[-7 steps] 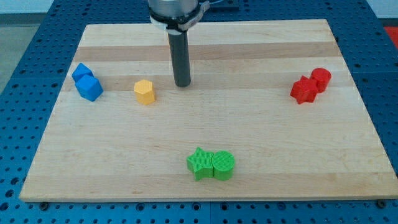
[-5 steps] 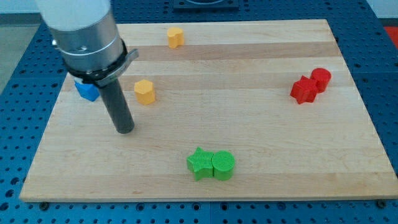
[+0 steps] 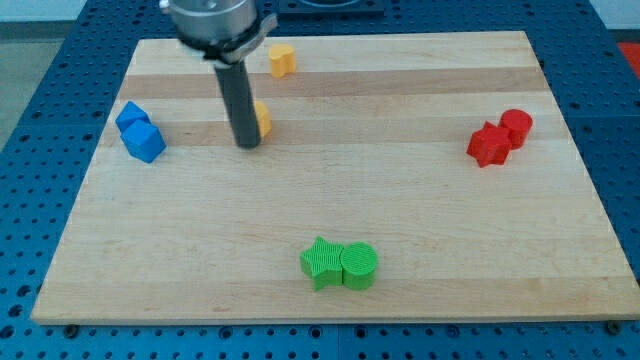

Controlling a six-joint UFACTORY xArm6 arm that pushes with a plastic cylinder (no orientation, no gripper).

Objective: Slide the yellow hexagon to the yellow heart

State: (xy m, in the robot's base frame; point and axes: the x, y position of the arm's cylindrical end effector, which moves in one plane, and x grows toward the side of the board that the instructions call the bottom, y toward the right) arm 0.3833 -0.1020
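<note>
The yellow hexagon (image 3: 262, 118) lies on the wooden board (image 3: 400, 200) in the upper left part, mostly hidden behind my rod. My tip (image 3: 246, 144) rests on the board at the hexagon's lower left, touching or almost touching it. The yellow heart (image 3: 282, 59) sits near the board's top edge, above and slightly right of the hexagon, with a gap between them.
Two blue blocks (image 3: 139, 131) sit together at the left edge. A red pair (image 3: 499, 137) sits at the right. A green star (image 3: 320, 262) and green cylinder (image 3: 359, 265) touch near the bottom middle.
My tip swung from the board's lower left up to the hexagon's lower left side. The hexagon has shifted up and to the right, towards the heart.
</note>
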